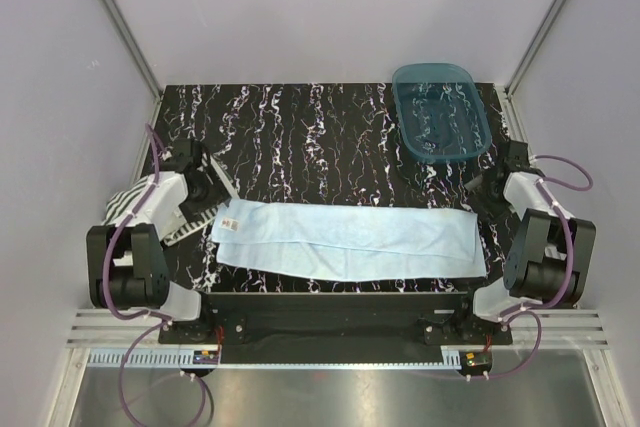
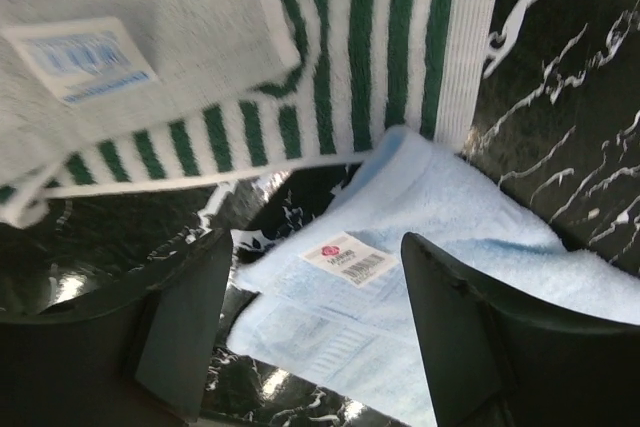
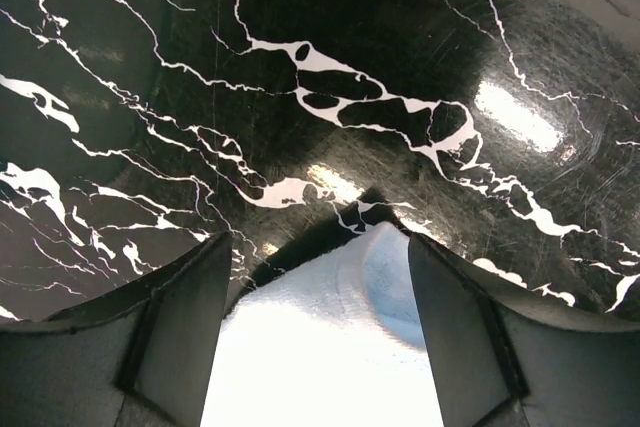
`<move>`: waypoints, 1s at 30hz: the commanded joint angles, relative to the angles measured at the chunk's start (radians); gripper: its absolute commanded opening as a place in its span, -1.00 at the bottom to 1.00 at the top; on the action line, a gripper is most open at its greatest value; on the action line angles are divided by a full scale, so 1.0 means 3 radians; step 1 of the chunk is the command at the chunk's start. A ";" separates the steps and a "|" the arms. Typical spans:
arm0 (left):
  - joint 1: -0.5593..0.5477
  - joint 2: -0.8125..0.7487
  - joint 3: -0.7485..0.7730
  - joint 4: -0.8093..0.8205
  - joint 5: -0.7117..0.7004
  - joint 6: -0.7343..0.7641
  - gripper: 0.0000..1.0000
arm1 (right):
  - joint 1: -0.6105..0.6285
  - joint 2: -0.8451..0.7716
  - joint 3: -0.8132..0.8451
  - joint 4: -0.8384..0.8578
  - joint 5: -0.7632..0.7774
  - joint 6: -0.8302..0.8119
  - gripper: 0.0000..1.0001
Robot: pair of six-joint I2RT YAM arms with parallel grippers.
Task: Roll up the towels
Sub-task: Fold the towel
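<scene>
The light blue towel [image 1: 345, 237] lies flat in a long folded strip across the front of the black marble table [image 1: 300, 137]. The green-and-white striped towel [image 1: 125, 202] lies bunched at the left edge, partly under my left arm. My left gripper [image 1: 215, 195] hovers open over the blue towel's left end [image 2: 470, 237], where a white barcode label [image 2: 347, 258] shows between the jaws [image 2: 315, 317]; the striped towel [image 2: 380, 57] lies just beyond. My right gripper [image 1: 478, 197] is open at the right end, and the blue towel's corner [image 3: 330, 277] lies between its jaws [image 3: 320, 297] unpinched.
A translucent teal plastic tub [image 1: 432, 69] stands at the back right of the table. Grey walls with metal corner posts close in the table on three sides. The arms' bases sit along the near edge.
</scene>
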 commanded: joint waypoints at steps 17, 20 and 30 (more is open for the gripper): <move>0.0001 -0.1304 -0.0385 -0.0008 0.0470 0.0344 0.47 | -0.0115 -0.1389 -0.0589 -0.0501 -0.0289 0.0035 0.64; -0.0024 -0.1406 -0.0431 0.0028 0.0512 0.0329 0.46 | -0.0115 -0.1651 -0.0752 -0.0574 -0.0575 0.0250 0.58; -0.0203 -0.1524 -0.0462 0.0043 0.0507 0.0324 0.47 | -0.0115 -0.1473 -0.0937 -0.0594 -0.0484 0.0297 -0.06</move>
